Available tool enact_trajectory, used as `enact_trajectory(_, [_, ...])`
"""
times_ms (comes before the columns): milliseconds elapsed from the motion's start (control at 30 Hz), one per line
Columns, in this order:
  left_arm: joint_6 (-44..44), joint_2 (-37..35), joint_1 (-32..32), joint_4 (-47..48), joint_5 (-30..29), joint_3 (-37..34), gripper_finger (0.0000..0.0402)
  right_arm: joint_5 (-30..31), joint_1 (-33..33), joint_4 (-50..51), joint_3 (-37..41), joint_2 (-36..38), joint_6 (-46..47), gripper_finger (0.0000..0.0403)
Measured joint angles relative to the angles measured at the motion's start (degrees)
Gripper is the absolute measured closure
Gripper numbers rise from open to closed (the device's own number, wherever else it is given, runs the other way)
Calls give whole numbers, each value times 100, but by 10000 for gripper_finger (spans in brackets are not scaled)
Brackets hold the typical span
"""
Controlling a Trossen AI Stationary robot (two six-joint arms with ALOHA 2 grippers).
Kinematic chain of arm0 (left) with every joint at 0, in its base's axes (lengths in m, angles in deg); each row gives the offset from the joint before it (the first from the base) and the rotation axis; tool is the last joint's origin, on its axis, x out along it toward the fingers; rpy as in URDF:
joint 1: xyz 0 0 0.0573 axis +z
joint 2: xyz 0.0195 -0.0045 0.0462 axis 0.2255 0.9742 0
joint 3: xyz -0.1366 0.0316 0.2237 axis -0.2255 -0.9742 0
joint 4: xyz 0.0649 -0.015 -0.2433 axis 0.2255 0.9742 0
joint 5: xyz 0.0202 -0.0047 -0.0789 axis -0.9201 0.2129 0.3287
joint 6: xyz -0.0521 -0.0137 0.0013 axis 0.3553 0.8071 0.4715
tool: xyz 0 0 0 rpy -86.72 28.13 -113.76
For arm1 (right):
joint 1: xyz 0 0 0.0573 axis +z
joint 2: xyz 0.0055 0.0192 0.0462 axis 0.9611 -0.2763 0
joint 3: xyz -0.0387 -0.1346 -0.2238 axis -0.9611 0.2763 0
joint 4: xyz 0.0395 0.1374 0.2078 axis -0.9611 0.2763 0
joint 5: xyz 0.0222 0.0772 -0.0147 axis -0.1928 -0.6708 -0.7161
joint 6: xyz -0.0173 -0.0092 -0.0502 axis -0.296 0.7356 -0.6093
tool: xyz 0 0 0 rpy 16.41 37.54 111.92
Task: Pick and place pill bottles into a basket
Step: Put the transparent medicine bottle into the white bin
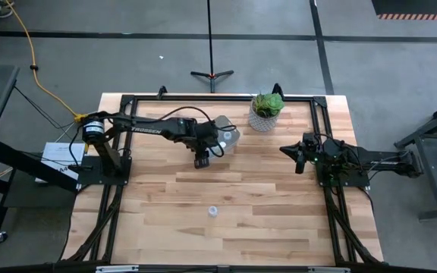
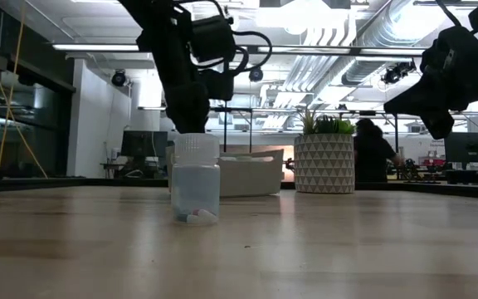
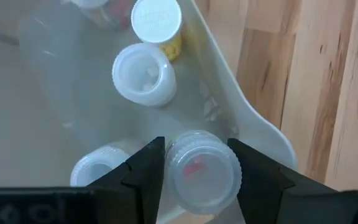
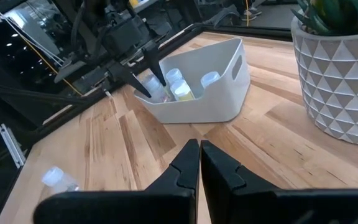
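Observation:
The pale basket [image 1: 231,136] stands at the far middle of the table, next to the plant pot. My left gripper [image 3: 194,146] points down into it, its fingers around a pill bottle [image 3: 202,174] with a white cap. It also shows in the right wrist view [image 4: 149,81]. Other bottles [image 3: 145,74] stand upright on the basket's floor. One more bottle [image 1: 212,211] stands upright on its base on the bare table nearer the front, and shows close in the low view [image 2: 196,178]. My right gripper [image 4: 199,146] is shut and empty, held above the table's right side [image 1: 285,150]. My left gripper pinches the bottle between its two fingers, on opposite sides of the cap [image 3: 174,168]. The fingers come from above, pointing down. The bottle is upright inside the basket near a corner [image 3: 253,118]. I cannot tell whether its base rests on the basket's floor.
A white patterned pot with a green plant [image 1: 266,112] stands right of the basket at the far edge. A black frame [image 1: 203,97] runs around the table. Bare wood lies across the middle and front.

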Motion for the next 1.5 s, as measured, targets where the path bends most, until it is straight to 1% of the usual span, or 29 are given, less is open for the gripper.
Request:
enact_trajectory(300, [-43,0,0,-171,3,-7,195,0,0,11,-2,0,0,396])
enact_trajectory(400, [-59,0,0,-145,0,-7,186,0,0,11,-2,0,0,396])
enact_trajectory(533, [-61,0,0,-111,-4,-7,153,-1,1,11,-2,0,5,396])
enact_trajectory(700, [-59,0,0,-106,-7,-2,92,0,0,13,-2,0,4,396])
enact_trajectory(800, [-122,4,0,74,-22,170,62,0,0,13,-2,0,4,396])
enact_trajectory(933, [-549,4,0,418,-50,631,41,0,0,13,-2,-2,-3,396])
enact_trajectory(1033, [-598,3,-3,624,-33,1016,37,0,2,13,-2,-2,-72,396])
enact_trajectory(1100, [-510,4,-24,758,121,1266,38,0,2,13,-2,0,-84,396])
enact_trajectory(1133, [-391,3,-43,800,291,1375,40,0,0,13,-2,-1,-85,396])
enact_trajectory(1200, [-208,2,-147,747,840,1543,45,-1,1,13,-2,-1,-85,396])
enact_trajectory(1300, [-382,2,-455,797,1677,1654,57,-3,2,13,-2,-2,-87,396])
enact_trajectory(1367, [-529,2,-734,816,1862,1685,64,-48,2,17,-2,0,-87,396])
enact_trajectory(1500, [-772,2,-1350,792,1899,1733,76,-138,0,21,-2,0,-87,396])
